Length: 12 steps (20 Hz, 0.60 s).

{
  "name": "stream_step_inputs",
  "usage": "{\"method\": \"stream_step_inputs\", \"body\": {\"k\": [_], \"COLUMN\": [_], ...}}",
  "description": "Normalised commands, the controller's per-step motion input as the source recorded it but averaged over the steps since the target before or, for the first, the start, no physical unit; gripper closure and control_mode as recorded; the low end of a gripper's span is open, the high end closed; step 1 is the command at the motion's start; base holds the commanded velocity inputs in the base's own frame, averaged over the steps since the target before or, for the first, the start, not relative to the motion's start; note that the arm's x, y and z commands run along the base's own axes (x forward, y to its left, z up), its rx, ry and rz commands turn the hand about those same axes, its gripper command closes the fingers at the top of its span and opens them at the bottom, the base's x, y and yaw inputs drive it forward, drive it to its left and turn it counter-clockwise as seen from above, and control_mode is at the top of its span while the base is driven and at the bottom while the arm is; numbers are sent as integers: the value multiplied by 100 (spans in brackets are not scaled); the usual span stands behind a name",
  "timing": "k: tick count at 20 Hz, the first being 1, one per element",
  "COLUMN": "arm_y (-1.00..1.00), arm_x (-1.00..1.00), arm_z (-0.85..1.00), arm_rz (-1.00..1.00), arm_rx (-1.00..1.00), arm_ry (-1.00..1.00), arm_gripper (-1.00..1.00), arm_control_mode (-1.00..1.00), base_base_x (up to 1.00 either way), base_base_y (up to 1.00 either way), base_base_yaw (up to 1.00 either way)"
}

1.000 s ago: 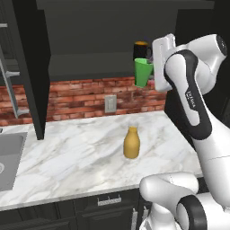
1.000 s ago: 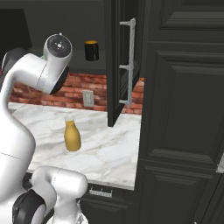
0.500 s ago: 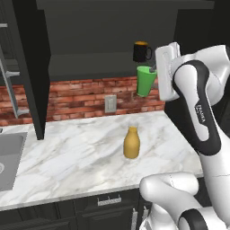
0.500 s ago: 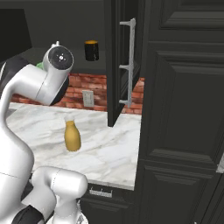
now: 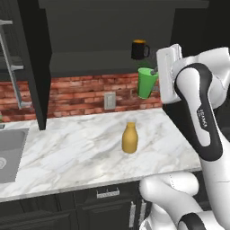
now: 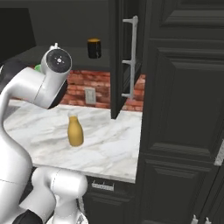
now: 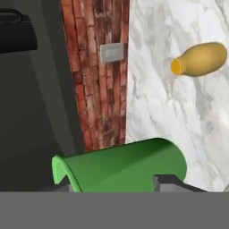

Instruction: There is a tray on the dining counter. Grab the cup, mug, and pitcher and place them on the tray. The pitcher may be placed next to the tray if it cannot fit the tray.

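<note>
The green cup [image 5: 147, 83] hangs in the air in front of the open cabinet shelf, tilted, with my gripper [image 5: 154, 72] shut on its rim side. In the hand view the cup [image 7: 125, 167] lies across the bottom, and both fingertips show against it. The black mug [image 5: 140, 49] stands on the shelf just above and behind the cup. On the marble counter below, the yellow-orange pitcher [image 5: 130, 138] stands upright, well apart from the gripper. The tray and the dining counter are out of view.
An open dark cabinet door [image 5: 33, 67] stands at the left, with a sink [image 5: 9, 152] below it. A wall outlet [image 5: 109, 101] sits in the brick backsplash. Tall dark cabinets with a long handle [image 6: 131, 57] close off the right side.
The gripper has carried the cup down and a little to the right, away from the shelf and the mug. The mug and the pitcher have not moved.
</note>
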Motion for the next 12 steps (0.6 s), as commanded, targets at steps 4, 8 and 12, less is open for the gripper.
{"method": "stream_step_inputs", "body": {"k": [4,8,12], "arm_y": [0,0,0], "arm_x": [0,0,0], "arm_z": [0,0,0], "arm_rz": [0,0,0], "arm_rx": [0,0,0], "arm_ry": [0,0,0], "arm_gripper": [100,100,100], "arm_control_mode": [100,100,100], "base_base_x": [-93,-87,-47], "base_base_y": [-8,-3,0], "base_base_yaw": [25,54,67]}}
